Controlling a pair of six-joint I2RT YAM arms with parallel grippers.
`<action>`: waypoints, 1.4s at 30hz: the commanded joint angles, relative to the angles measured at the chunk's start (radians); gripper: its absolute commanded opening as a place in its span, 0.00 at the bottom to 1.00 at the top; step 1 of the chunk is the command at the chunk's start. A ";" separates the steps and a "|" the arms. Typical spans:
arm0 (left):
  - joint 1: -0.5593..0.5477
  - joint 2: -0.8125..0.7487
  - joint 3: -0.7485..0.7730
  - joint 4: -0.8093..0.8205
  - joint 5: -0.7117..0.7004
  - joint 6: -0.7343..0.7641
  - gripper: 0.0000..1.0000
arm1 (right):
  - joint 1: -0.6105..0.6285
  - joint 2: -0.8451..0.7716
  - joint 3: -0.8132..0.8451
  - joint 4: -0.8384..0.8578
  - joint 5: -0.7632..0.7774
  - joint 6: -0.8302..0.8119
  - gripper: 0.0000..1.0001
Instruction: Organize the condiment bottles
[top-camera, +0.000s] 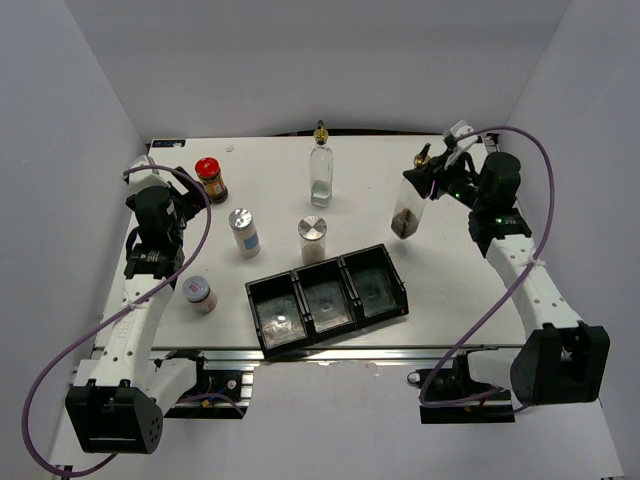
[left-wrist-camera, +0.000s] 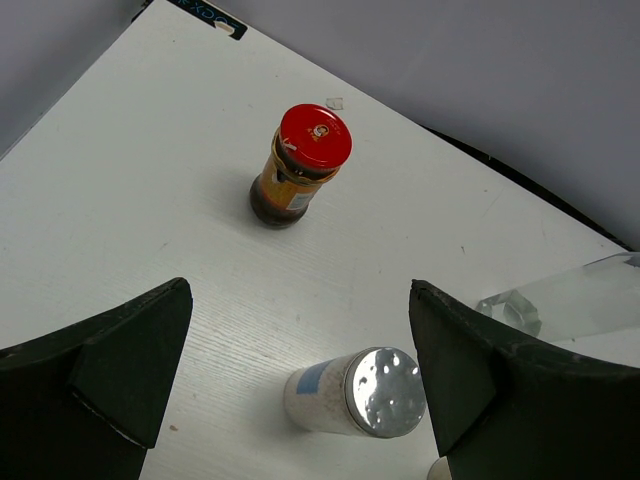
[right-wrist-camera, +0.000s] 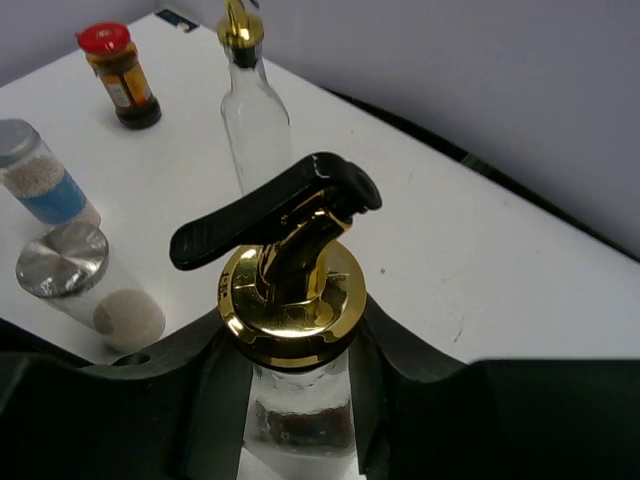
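My right gripper (top-camera: 428, 178) is shut on the neck of a clear glass bottle (top-camera: 407, 212) with a gold pourer (right-wrist-camera: 292, 295) and a black flip lever. It holds the bottle tilted, behind the tray's right end. The second glass bottle (top-camera: 321, 168) stands at the back centre. The red-lidded dark jar (top-camera: 211, 180) stands at the back left, ahead of my open, empty left gripper (left-wrist-camera: 300, 380). A silver-lidded shaker with a blue label (left-wrist-camera: 360, 392) stands below and between its fingers. Two more shakers stand at the centre (top-camera: 313, 240) and front left (top-camera: 199, 294).
The black three-compartment tray (top-camera: 262, 296) lies at the front centre, angled, with nothing standing in it. Grey walls close in the table on three sides. The table's near edge has a metal rail.
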 joint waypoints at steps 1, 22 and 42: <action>0.004 -0.024 -0.002 0.014 0.004 0.000 0.98 | 0.007 -0.074 0.145 0.041 -0.021 0.017 0.00; 0.004 -0.055 -0.029 0.052 0.039 -0.004 0.98 | 0.286 -0.177 0.078 -0.188 -0.320 -0.220 0.00; 0.004 -0.030 -0.020 0.051 0.024 -0.023 0.98 | 0.401 -0.257 -0.202 0.142 0.227 0.071 0.00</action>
